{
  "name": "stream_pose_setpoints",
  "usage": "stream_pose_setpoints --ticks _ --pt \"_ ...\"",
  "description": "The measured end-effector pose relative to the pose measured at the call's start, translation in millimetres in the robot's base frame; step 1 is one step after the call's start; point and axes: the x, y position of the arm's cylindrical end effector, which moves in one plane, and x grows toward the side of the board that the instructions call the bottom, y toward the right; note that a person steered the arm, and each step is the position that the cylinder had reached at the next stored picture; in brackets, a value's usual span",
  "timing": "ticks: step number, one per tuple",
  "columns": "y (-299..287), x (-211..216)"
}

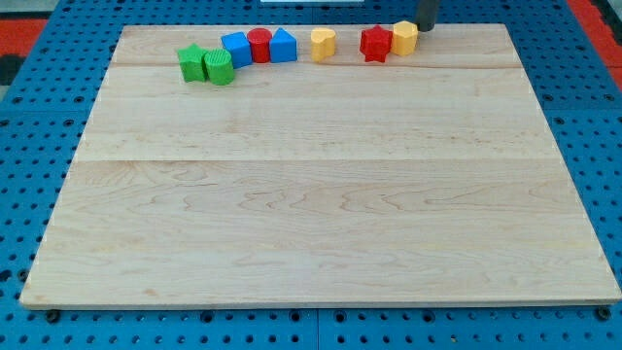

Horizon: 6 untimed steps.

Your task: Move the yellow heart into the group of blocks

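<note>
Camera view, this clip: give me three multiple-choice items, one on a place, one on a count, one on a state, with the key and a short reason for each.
1. Where do the blocks lie on the wooden board?
A. along the view's top edge
B. in the middle
C. along the view's bottom edge

2. How many red blocks are there?
A. one
B. two
C. three

3. How does the yellow heart stand to its neighbours?
A. pressed against the blue block on its left
B. stacked on a red block
C. apart from the blocks on both sides

Key:
1 A: all eight blocks form a row near the top edge.
2 B: a red block sits between two blue ones, and a red star sits further right.
3 C: bare wood shows on both sides of the heart. My tip is at the top right, beside the other yellow block.
</note>
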Motion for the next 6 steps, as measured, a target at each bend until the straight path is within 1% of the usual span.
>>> stream_pose_setpoints --ticks 1,2,3,4,5,6 --pt "-36 19" --pt "-52 39" --pt "-58 0" --pt "-118 19" --pt "-147 50" --pt "-171 108"
